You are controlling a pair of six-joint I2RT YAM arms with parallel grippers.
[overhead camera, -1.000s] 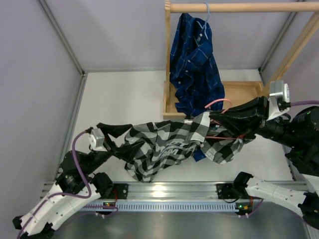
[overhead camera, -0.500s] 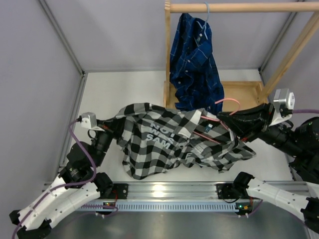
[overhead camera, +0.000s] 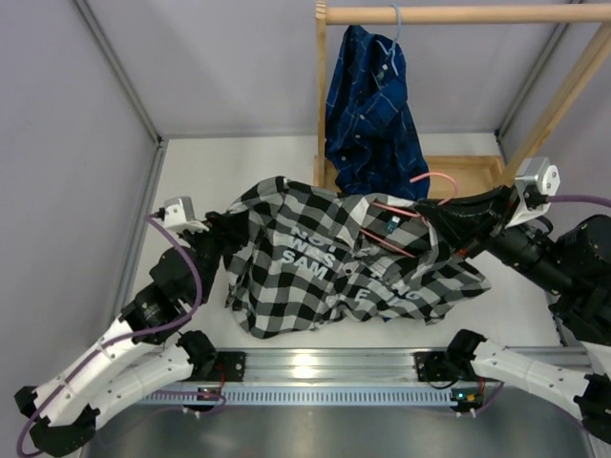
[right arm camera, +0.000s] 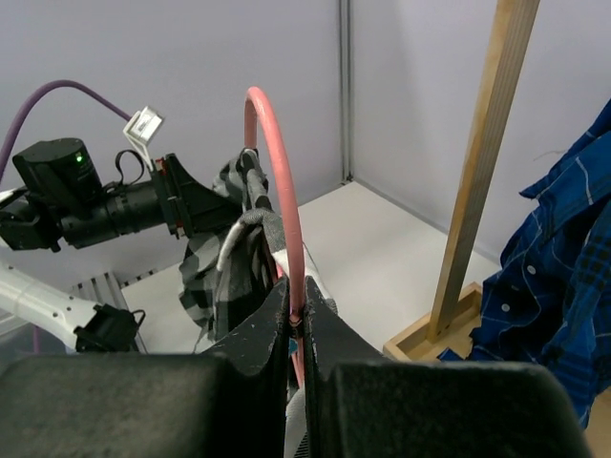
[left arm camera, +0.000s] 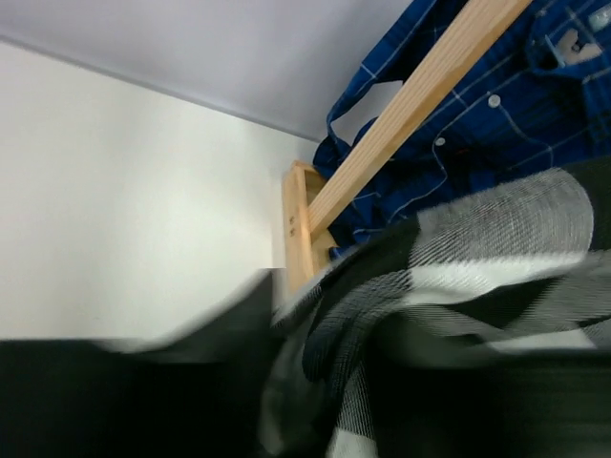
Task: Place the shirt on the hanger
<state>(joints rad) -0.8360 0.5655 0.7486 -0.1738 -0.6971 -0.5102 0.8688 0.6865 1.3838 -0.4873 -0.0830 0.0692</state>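
Note:
The black-and-white checked shirt (overhead camera: 325, 262) hangs spread between my two grippers above the table, white lettering facing up. My left gripper (overhead camera: 221, 229) is half open at its left edge; in the left wrist view the cloth (left arm camera: 477, 248) is a close blur over the dark fingers. The pink wire hanger (overhead camera: 430, 179) sticks out of the shirt's right end, its wire partly inside the cloth. My right gripper (right arm camera: 298, 313) is shut on the hanger (right arm camera: 277, 162) just below the hook, with the shirt (right arm camera: 229, 267) draped beyond it. It sits at the shirt's right end in the top view (overhead camera: 441, 212).
A wooden rack (overhead camera: 458, 14) stands at the back right, its base (overhead camera: 468, 176) just behind the hanger. A blue plaid shirt (overhead camera: 372, 124) hangs from it on a light blue hanger (overhead camera: 396, 29). Grey walls close both sides. A metal rail (overhead camera: 325, 367) runs along the near edge.
My left gripper has moved away from the near edge, pulling the shirt open so its lettering shows. The right gripper with the hanger has shifted slightly right and back.

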